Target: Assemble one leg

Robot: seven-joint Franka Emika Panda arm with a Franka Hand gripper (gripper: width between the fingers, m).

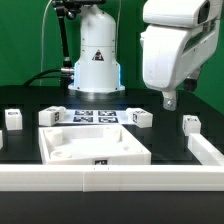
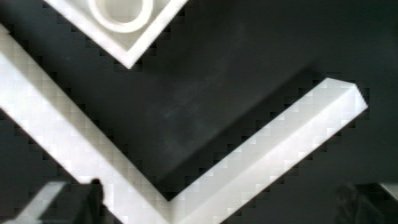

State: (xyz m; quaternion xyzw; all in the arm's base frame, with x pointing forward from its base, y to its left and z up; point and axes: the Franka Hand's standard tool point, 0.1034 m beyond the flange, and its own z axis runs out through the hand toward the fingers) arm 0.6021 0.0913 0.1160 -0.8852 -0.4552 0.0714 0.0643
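Several small white legs with marker tags lie on the black table: one at the exterior view's far left point(image 1: 13, 118), one by the panel's back left point(image 1: 52, 117), one at its back right point(image 1: 140, 118), and one further right point(image 1: 190, 124). My gripper point(image 1: 168, 99) hangs in the air at the right, above the table and clear of every leg. In the wrist view the gripper point(image 2: 214, 208) is open and empty, with dark fingertips point(image 2: 54, 205) at the picture's edges. No leg shows in the wrist view.
The wide white square panel point(image 1: 70, 150) lies in the middle; its corner with a hole shows in the wrist view point(image 2: 125, 30). A white L-shaped wall point(image 1: 110, 180) point(image 2: 285, 125) runs along the front and right. The marker board point(image 1: 95, 115) lies by the arm's base.
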